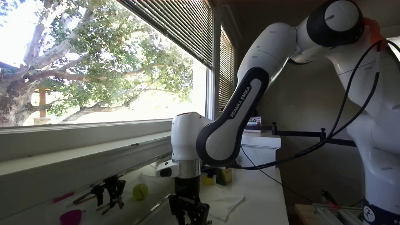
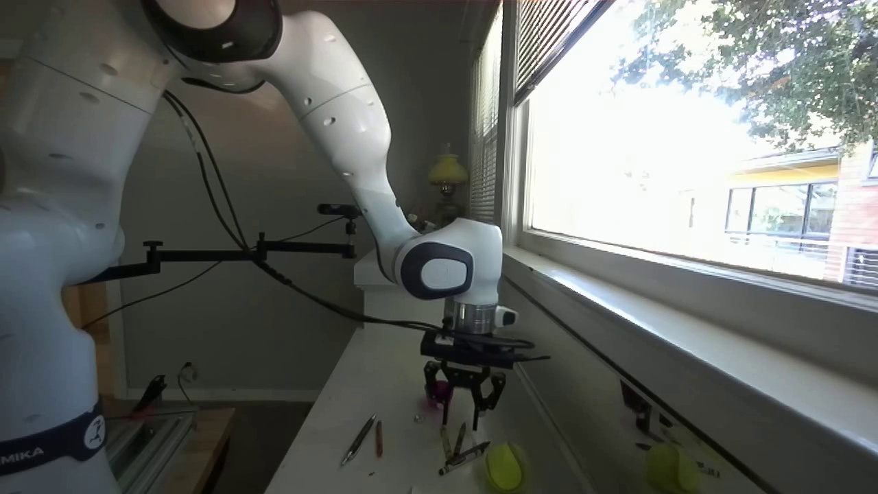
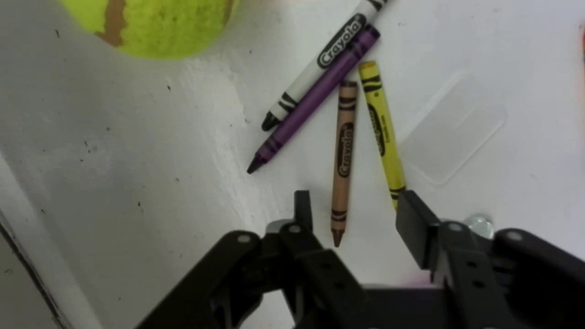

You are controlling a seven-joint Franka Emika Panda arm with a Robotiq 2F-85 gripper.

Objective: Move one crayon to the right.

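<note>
Several crayons lie on the white surface in the wrist view. A brown crayon (image 3: pixel 343 151) points toward the jaws, its tip end lying between the two fingers in the picture. A yellow crayon (image 3: pixel 385 141) lies to its right, its lower end hidden behind the right finger. A purple crayon (image 3: pixel 315 96) lies diagonally against a white crayon with a black tip (image 3: pixel 299 84). My gripper (image 3: pixel 354 212) is open with nothing held. It points down over the crayons in an exterior view (image 2: pixel 460 422), with its fingers apart. In an exterior view (image 1: pixel 189 214) the crayons beneath it are out of view.
A tennis ball (image 3: pixel 160 27) lies beyond the crayons. A magenta cup (image 2: pixel 439 393) stands behind the gripper. A pen (image 2: pixel 359 439) and a reddish-brown stick (image 2: pixel 378 439) lie to the side. A clear plastic piece (image 3: pixel 457 132) and a glass bead (image 3: pixel 480 226) lie nearby. The wall panel shows reflections.
</note>
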